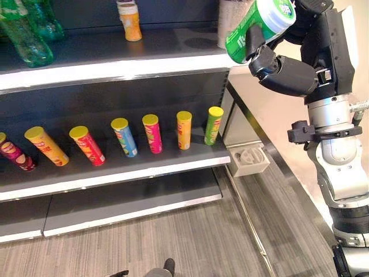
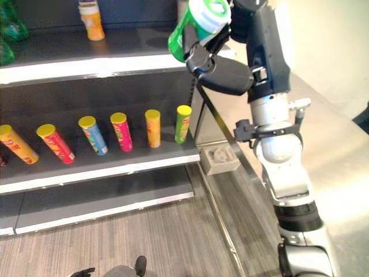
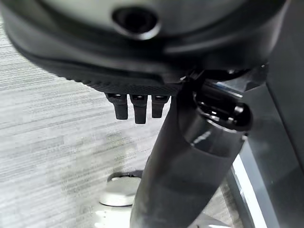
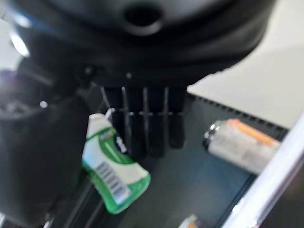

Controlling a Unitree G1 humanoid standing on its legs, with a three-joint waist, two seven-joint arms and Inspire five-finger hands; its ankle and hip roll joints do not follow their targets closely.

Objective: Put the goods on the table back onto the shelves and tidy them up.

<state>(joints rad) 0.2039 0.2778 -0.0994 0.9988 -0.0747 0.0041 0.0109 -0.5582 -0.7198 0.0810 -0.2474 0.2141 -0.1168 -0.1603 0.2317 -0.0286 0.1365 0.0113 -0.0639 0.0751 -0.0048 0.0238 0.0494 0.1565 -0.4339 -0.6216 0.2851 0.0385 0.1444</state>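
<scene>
My right hand (image 1: 282, 72) is raised at the right end of the top shelf (image 1: 115, 55), shut on a green canister with a white lid (image 1: 248, 32). The canister tilts, lid end up and to the right, just above the shelf's front corner. In the right wrist view the same green canister (image 4: 111, 166) shows past the curled fingers (image 4: 147, 123), over the dark shelf board. My left hand (image 3: 190, 156) hangs low over the grey wood floor, its fingers (image 3: 135, 107) relaxed and holding nothing.
Several coloured chip tubes (image 1: 151, 133) stand in a row on the middle shelf (image 1: 144, 167). Green bottles (image 1: 26, 34) and an orange cup (image 1: 130, 20) stand on the top shelf. A white and orange tub stands there too. A small grey box (image 1: 249, 160) sits by the shelf's end.
</scene>
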